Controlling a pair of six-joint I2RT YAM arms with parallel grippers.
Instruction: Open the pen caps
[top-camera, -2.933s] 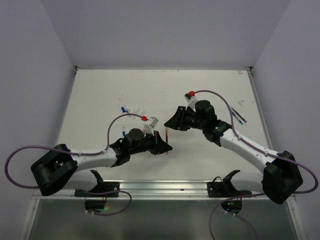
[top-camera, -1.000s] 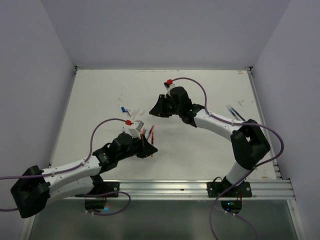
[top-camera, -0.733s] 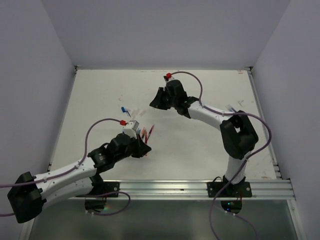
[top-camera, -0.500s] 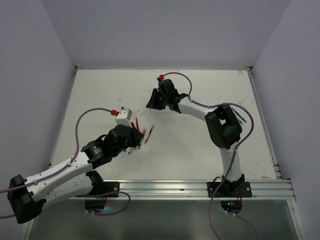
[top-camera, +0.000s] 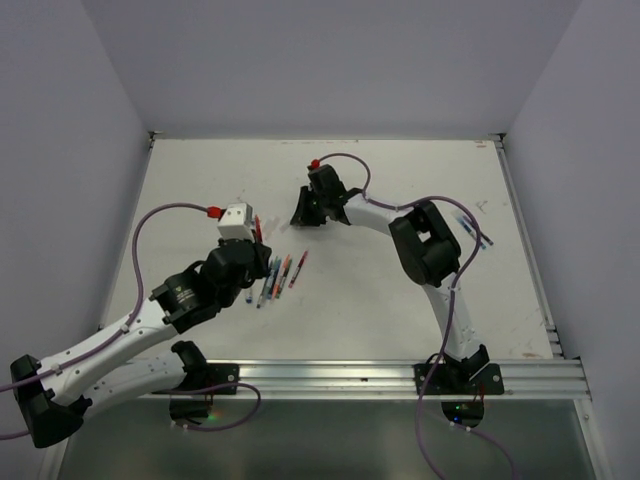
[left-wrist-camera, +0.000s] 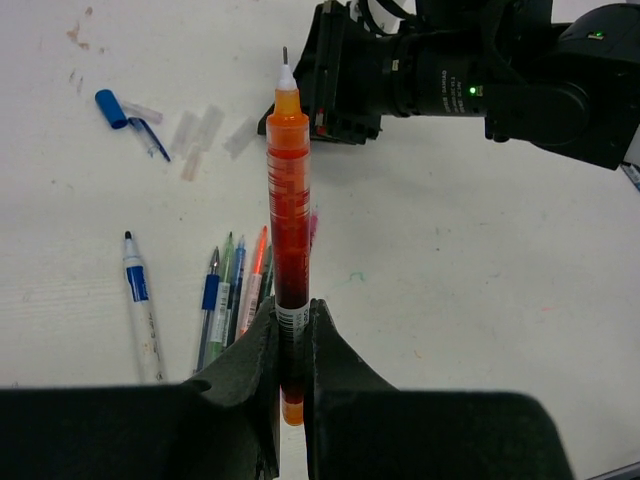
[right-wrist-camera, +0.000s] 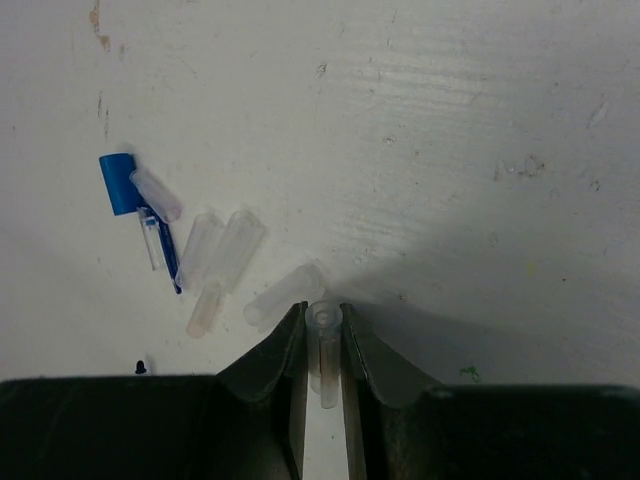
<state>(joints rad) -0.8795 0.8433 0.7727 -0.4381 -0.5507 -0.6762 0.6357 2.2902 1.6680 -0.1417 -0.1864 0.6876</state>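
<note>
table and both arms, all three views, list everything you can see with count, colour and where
orange pen: one, orange-red, uncapped, held in the left gripper
clear cap: one, clear, pinched in the right gripper
loose clear caps: several, clear, on the table ahead of the right gripper
blue cap: one, blue, left of them
row of pens: several, mixed colours, beside the left arm
far pens: about two, pale and dark blue, near the table's right edge
table: one, white
cables: two, purple, red plugs
left gripper: black, shut
right gripper: black, shut
</note>
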